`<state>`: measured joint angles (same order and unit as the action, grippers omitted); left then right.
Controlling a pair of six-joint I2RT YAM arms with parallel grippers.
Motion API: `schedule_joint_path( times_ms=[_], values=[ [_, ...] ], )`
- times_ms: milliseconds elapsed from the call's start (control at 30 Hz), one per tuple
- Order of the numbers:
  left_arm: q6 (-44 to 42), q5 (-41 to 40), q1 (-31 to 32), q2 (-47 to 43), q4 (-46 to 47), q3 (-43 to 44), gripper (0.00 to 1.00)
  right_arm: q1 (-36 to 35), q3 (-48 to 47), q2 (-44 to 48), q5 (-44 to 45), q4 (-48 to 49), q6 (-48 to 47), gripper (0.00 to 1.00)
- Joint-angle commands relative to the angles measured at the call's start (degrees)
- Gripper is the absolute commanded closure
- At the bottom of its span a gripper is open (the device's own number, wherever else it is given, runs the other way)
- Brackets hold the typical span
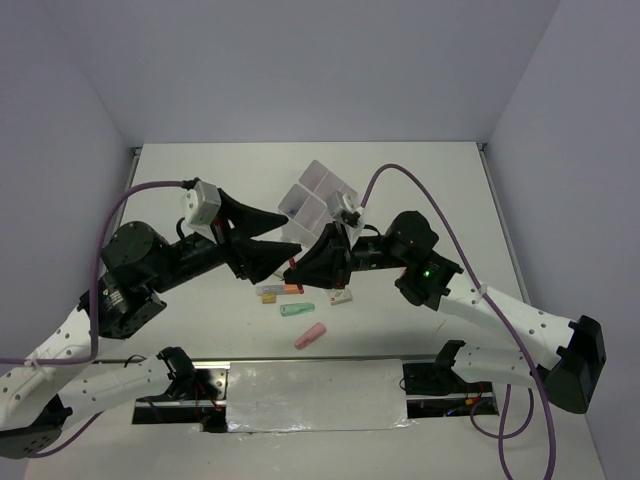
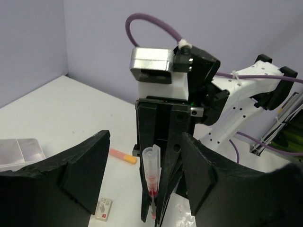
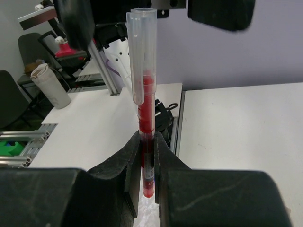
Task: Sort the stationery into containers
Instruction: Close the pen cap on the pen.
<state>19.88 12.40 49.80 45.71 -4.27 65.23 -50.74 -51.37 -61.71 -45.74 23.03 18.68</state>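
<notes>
Right wrist: red pen (image 3: 146, 142), pinched by right hand (image 3: 147, 156), points cap-end outward.

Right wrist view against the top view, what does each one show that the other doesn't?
Only the right wrist: the clear cap of the red pen clamped in the right claw, plus a chair beyond the table. Only the top: the divided box, the green marker, the pink marker, and both arms whole. Both: the red pen, the right claw, the white table, and the left claw facing it.
</notes>
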Motion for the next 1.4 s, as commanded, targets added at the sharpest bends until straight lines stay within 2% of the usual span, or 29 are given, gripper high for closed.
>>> schedule_joint_path(
  times_ms=[0,33,67,100,133,233,333,500,667,700,733,833,900,933,967,1033,1067,1233,1367],
  values=[
    [0.2,1.5,0.1,-1.2,5.3,-0.7,0.27,0.2,-2.1,-0.4,-1.2,2.9,0.7,1.0],
    [0.2,1.5,0.1,-1.2,5.3,-0.7,0.28,0.3,-2.1,-0.6,-1.2,3.1,0.7,1.0],
    [0.2,1.6,0.1,-1.3,5.2,-0.7,0.39,0.2,-2.1,-0.7,-1.5,3.3,1.1,1.0],
    [0.2,1.7,0.1,-1.3,5.1,-0.7,0.44,0.3,-2.1,-0.6,-1.5,3.4,1.1,1.0],
    [0.2,1.7,0.1,-1.1,5.1,-0.8,0.45,0.3,-2.1,-0.6,-1.5,3.3,1.2,1.0],
    [0.1,1.5,0.1,-1.0,4.7,-1.2,0.42,0.2,-2.2,-0.5,-1.4,3.2,1.0,1.0],
    [0.1,1.7,0.1,-1.1,4.8,-1.5,0.26,0.3,-2.3,-0.6,-1.4,2.9,0.9,1.0],
    [-0.5,0.9,0.1,-0.9,4.4,-1.8,0.28,0.2,-2.2,-0.6,-1.6,3.3,1.2,1.0],
    [-0.4,1.6,0.1,-1.0,4.6,-1.9,0.48,0.2,-2.3,-0.8,-1.4,3.1,1.0,1.0],
    [-0.4,1.6,0.1,-1.1,4.5,-2.0,0.58,0.2,-2.3,-0.8,-1.3,3.1,0.9,1.0],
    [-0.5,1.6,0.1,-1.2,4.4,-2.0,0.61,0.2,-2.3,-0.8,-1.3,3.1,1.0,1.0],
    [-0.5,1.6,0.0,-1.2,4.4,-2.1,0.6,0.3,-2.5,-0.8,-1.2,2.8,0.8,1.0],
    [-0.5,1.6,0.1,-1.3,4.4,-2.3,0.53,0.3,-2.7,-0.8,-1.3,2.9,0.9,1.0],
    [-0.5,1.7,0.1,-1.3,4.4,-2.4,0.57,0.2,-2.7,-0.9,-1.3,2.9,0.8,1.0],
    [-0.6,2.1,0.1,-1.3,4.4,-2.4,0.73,0.3,-2.8,-0.7,-1.2,2.9,1.0,1.0],
    [-0.5,2.0,0.1,-1.1,4.2,-1.9,0.93,0.2,-2.7,-0.7,-1.0,3.3,1.0,1.0],
    [-0.5,1.7,0.1,-0.9,3.0,-1.9,1.0,0.2,-2.7,-0.5,-1.0,3.4,1.4,1.0],
    [-0.4,4.1,0.1,-0.9,3.6,-2.6,1.0,0.2,-2.7,-0.1,-0.5,4.7,2.4,1.0],
    [-0.8,5.1,0.1,-1.2,3.8,-3.9,1.0,0.9,-2.8,1.0,3.4,4.6,5.7,1.0]
  ],
)
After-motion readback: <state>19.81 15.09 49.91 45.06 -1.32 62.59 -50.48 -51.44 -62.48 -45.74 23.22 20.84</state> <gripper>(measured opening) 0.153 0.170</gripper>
